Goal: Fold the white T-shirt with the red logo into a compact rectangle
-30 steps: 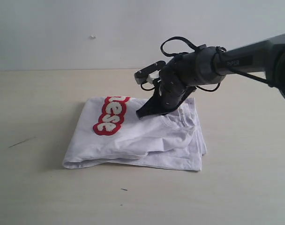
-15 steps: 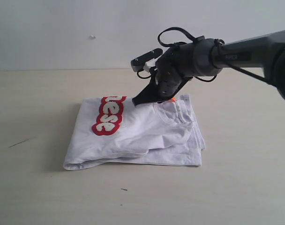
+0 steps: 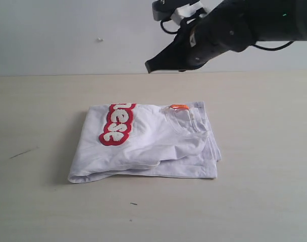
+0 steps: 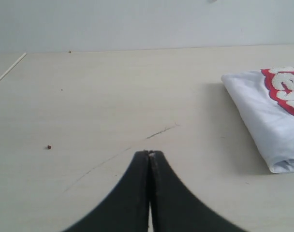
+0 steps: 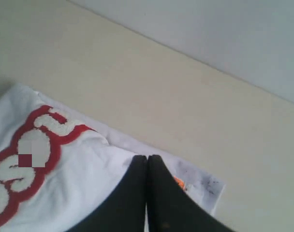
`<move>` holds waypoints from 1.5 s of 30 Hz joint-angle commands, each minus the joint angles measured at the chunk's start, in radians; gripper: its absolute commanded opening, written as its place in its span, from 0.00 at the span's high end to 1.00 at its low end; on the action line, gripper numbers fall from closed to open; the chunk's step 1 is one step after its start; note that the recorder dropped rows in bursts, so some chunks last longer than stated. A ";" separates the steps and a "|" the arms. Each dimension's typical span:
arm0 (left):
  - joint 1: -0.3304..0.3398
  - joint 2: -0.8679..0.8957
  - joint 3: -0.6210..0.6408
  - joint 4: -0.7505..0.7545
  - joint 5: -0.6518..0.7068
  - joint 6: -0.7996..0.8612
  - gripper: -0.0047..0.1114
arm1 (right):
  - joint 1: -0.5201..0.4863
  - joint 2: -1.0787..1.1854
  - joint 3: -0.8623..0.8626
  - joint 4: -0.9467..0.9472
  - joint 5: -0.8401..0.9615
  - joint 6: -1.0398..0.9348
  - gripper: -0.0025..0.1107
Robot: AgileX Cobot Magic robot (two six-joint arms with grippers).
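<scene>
**Clerk:** First item, and where is it?

**Keeper:** One white T-shirt (image 3: 143,146), folded into a rough rectangle. It lies flat near the middle of the counter (image 3: 37,201), with its layered edges toward the right of the exterior view.

**Clerk:** Markings?

**Keeper:** A red logo (image 3: 117,125) with white letters sits on the top layer near the left end. It is partly folded under, so only "ese" reads. An orange neck tag (image 3: 179,106) shows at the collar on the far edge.

**Clerk:** Right fingers?

**Keeper:** The right fingers (image 3: 166,56) are pressed together and hold nothing. They are raised well above the shirt, over its far edge.

**Clerk:** Left fingers?

**Keeper:** The left fingers (image 4: 137,186) are likewise closed tip to tip and empty. They hang over bare counter, apart from the shirt's folded end.

**Clerk:** Anything else?

**Keeper:** One thin dark scratch (image 4: 161,131) and one small speck (image 4: 49,147) on the counter. A pale wall (image 3: 67,30) stands behind.
</scene>
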 commanded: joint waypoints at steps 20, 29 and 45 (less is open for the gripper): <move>-0.001 -0.005 0.003 -0.007 -0.010 0.000 0.96 | 0.002 -0.845 0.443 0.012 0.054 0.013 0.98; -0.001 -0.005 0.003 -0.007 -0.010 0.000 0.96 | 0.002 -1.187 0.596 0.055 0.085 0.013 0.98; -0.001 -0.005 0.003 -0.007 -0.010 0.000 0.96 | 0.002 -1.552 0.612 0.121 0.366 0.009 0.98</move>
